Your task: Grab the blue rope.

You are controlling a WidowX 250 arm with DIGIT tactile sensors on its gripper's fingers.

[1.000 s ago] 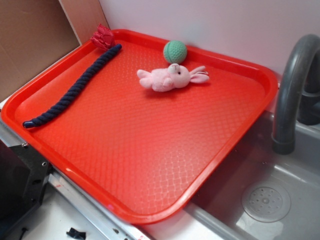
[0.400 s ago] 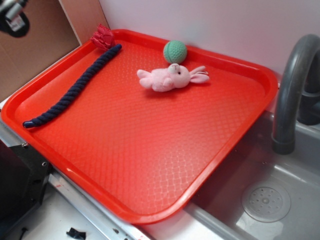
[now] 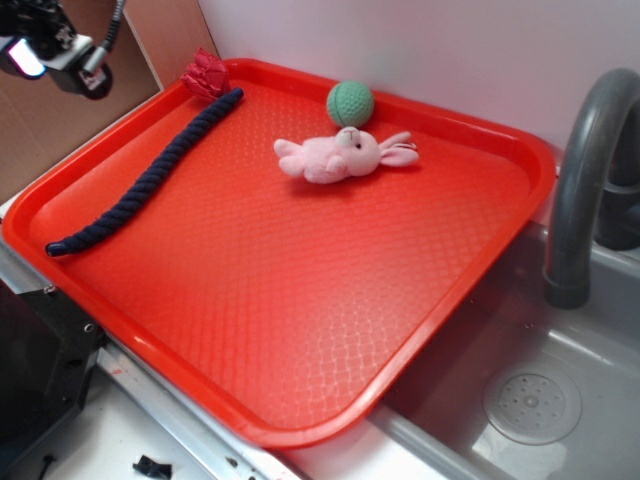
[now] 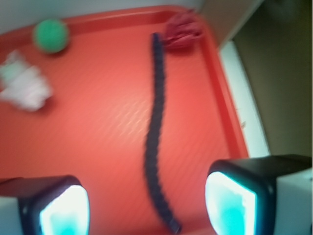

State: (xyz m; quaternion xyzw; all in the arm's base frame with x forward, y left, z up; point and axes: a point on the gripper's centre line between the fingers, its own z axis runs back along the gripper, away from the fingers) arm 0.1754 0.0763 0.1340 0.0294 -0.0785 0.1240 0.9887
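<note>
The pincer (image 4: 146, 203) hangs wide open and empty above the left side of the red tray (image 3: 300, 300). Below it the blue rope (image 3: 145, 175) lies along the tray's left rim, its long axis running from the near-left corner to the far corner, a crumpled red thing beside the far end. To its right sit a pink bunny (image 3: 340, 155) and a green ball (image 3: 350, 103).

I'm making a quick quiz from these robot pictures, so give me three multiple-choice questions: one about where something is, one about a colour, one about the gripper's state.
1. Where does the blue rope lie?
A. in the sink
B. along the tray's left side
C. across the bunny

2. What colour is the ball?
A. green
B. yellow
C. white

3. How is the gripper?
A. shut on the rope
B. shut on the ball
C. open, holding nothing

Answers: 1 B, it runs beside the red tray rim; 2 A, green beside the pink bunny; 3 C, fingers spread, nothing between.
</note>
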